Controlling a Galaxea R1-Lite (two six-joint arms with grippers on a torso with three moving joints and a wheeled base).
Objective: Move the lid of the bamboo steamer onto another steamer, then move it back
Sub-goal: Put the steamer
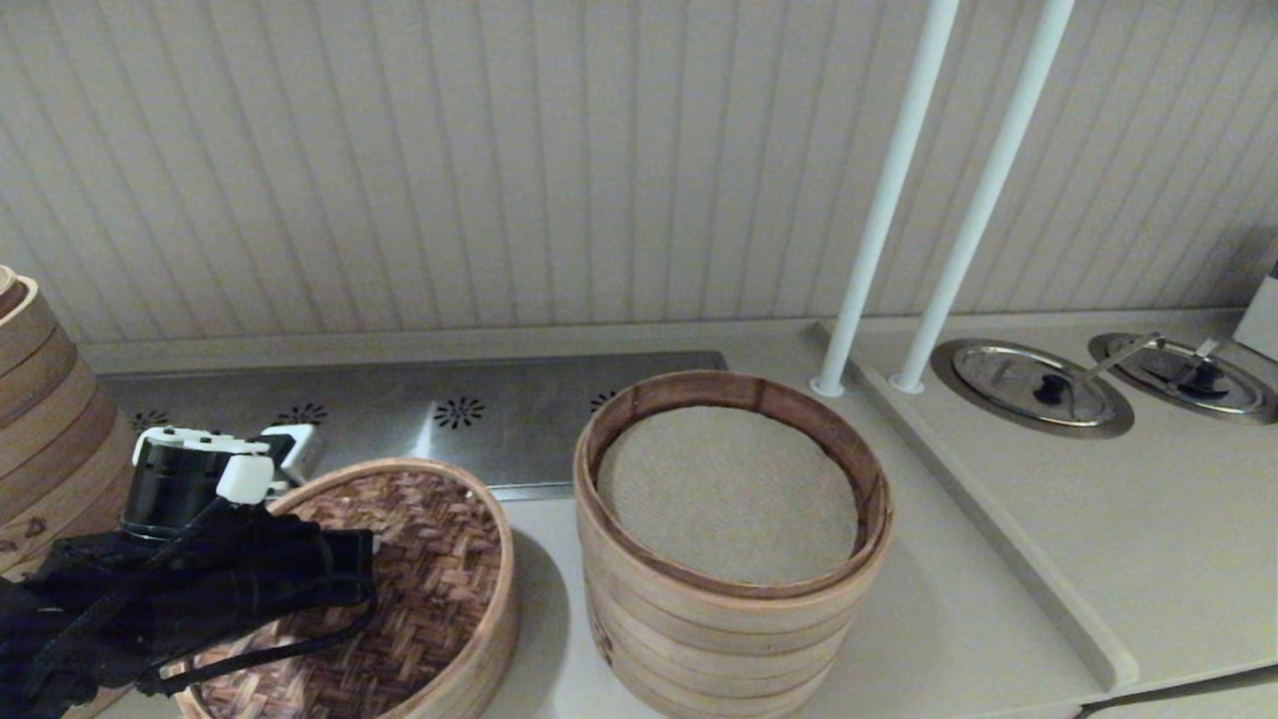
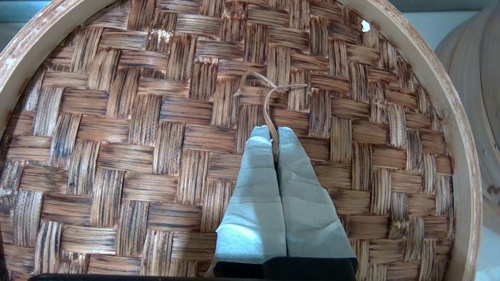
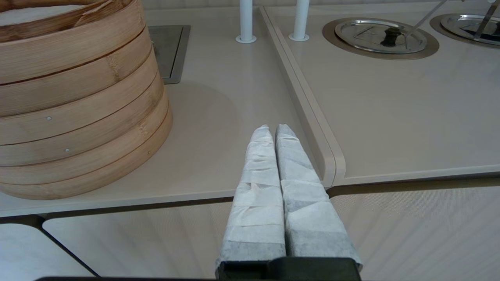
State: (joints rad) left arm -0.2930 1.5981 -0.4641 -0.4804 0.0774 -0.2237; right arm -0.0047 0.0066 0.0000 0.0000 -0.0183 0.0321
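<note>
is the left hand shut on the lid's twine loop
Shut: the left hand pinches the twine loop of the dark woven bamboo steamer lid.

No readable text

No words, numbers, labels or brand names can be read on any surface; the large steamer stack (image 1: 40,439) at far left carries only small dark triangle-like marks.

Bamboo steamer lid (image 1: 439,559) sits front-left on the desk (image 1: 998,619); tall steamer stack (image 1: 734,559) just right of it. Two steel lids (image 1: 1033,384) lie far right, to the right of two poles (image 1: 899,200).
</note>
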